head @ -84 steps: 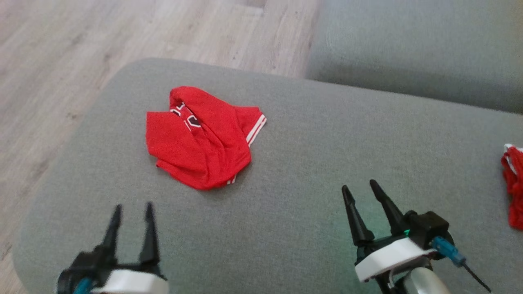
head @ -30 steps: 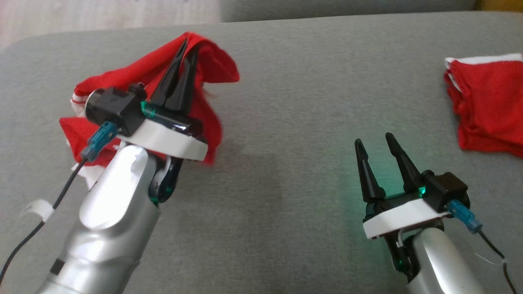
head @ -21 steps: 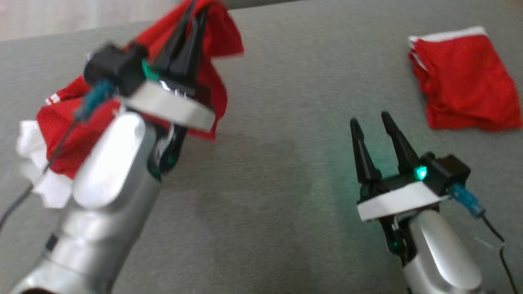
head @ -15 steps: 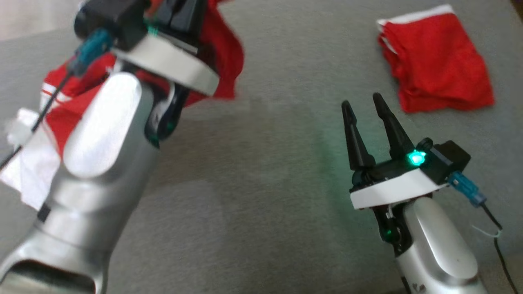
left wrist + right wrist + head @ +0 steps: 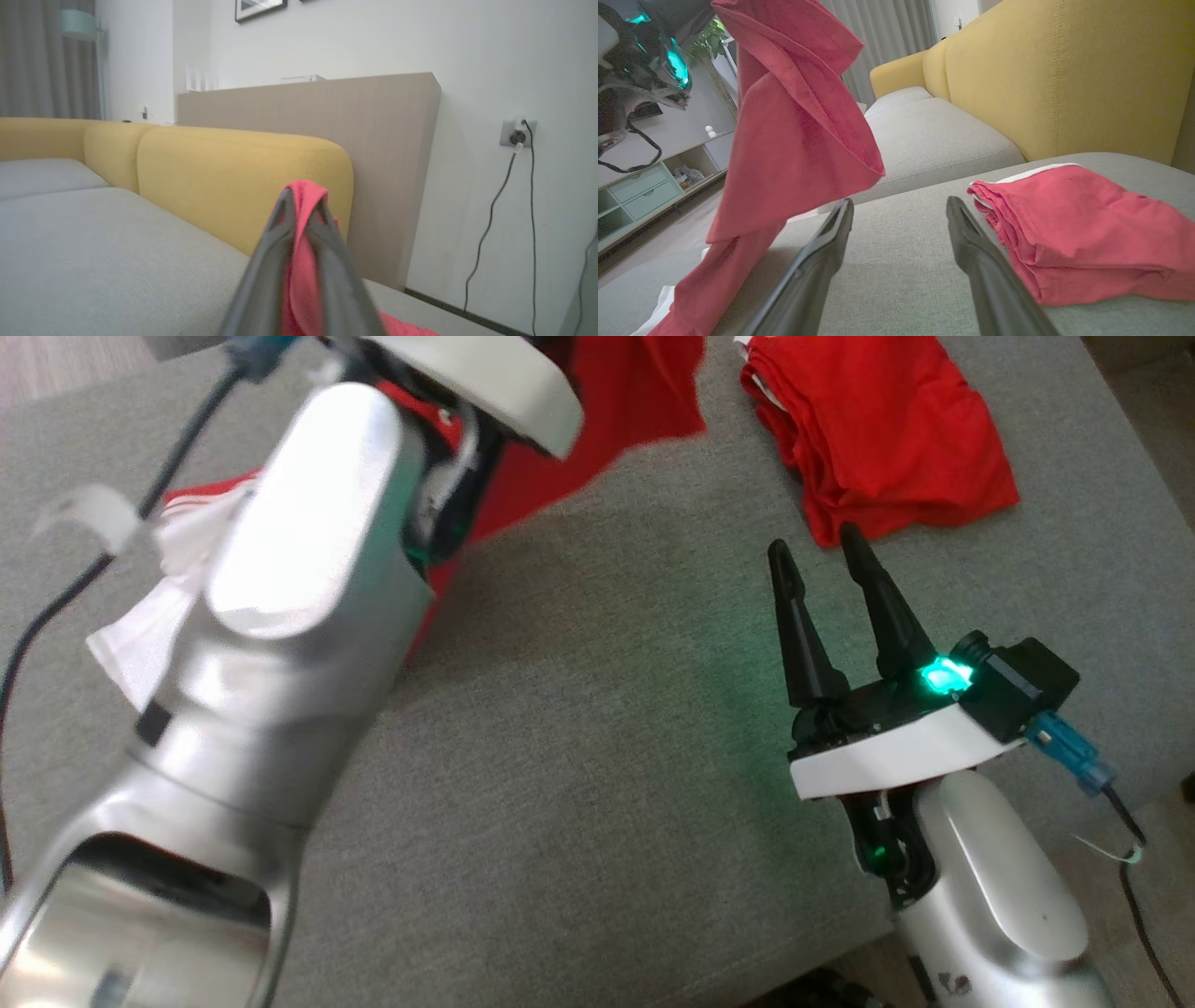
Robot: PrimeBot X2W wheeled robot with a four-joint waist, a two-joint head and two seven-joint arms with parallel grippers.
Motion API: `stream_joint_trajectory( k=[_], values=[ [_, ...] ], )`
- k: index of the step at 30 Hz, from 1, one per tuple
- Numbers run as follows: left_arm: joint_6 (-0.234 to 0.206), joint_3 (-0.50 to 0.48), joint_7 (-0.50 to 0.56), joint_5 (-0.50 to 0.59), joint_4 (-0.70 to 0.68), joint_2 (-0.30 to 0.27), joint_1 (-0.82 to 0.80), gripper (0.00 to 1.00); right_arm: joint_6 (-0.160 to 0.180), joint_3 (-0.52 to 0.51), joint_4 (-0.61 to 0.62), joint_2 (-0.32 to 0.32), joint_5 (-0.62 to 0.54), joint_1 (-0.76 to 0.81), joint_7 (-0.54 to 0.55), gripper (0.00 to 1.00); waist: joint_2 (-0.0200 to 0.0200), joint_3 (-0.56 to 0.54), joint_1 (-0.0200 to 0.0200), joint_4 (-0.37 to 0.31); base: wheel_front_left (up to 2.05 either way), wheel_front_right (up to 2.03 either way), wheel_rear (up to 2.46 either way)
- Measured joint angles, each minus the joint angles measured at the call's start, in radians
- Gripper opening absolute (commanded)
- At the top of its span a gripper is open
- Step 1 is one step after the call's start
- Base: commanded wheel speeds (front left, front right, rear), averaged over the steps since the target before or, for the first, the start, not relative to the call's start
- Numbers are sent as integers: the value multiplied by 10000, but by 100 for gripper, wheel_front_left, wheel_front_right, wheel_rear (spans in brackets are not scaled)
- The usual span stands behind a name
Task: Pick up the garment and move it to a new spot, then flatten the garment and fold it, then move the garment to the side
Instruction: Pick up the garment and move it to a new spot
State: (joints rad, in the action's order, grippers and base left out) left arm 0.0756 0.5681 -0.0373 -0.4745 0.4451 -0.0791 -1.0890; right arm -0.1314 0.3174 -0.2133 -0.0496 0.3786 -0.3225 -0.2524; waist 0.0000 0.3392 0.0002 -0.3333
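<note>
The red garment with white trim hangs in the air over the grey cushion, lifted by my raised left arm. In the left wrist view my left gripper is shut on a fold of the garment that rises between its fingers. From the right wrist camera the garment drapes down at the left, its lower end reaching the cushion. My right gripper stands open low over the cushion at the right, with nothing between its fingers.
A second red garment, folded, lies on the cushion at the far right, close beyond my right fingertips, also as the folded garment. A yellow backrest rises behind. The cushion's front edge runs near my right forearm.
My left arm has risen and swung right with the garment, which now hangs clear of most of the cushion. The head camera has turned right, bringing the folded garment into fuller view.
</note>
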Motion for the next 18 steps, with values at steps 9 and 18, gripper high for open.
stream_joint_trajectory(
  k=[9,18],
  values=[
    [399,867,-211,-100,662,-123,265,100,0,-339,15,0,-136,1,0,100,0,4,-1,431,0,0,0],
    [73,249,-1536,-100,738,-1647,1179,100,0,-1112,-159,-2,-934,51,-2,100,0,-492,-2,1617,0,0,0]
  ],
)
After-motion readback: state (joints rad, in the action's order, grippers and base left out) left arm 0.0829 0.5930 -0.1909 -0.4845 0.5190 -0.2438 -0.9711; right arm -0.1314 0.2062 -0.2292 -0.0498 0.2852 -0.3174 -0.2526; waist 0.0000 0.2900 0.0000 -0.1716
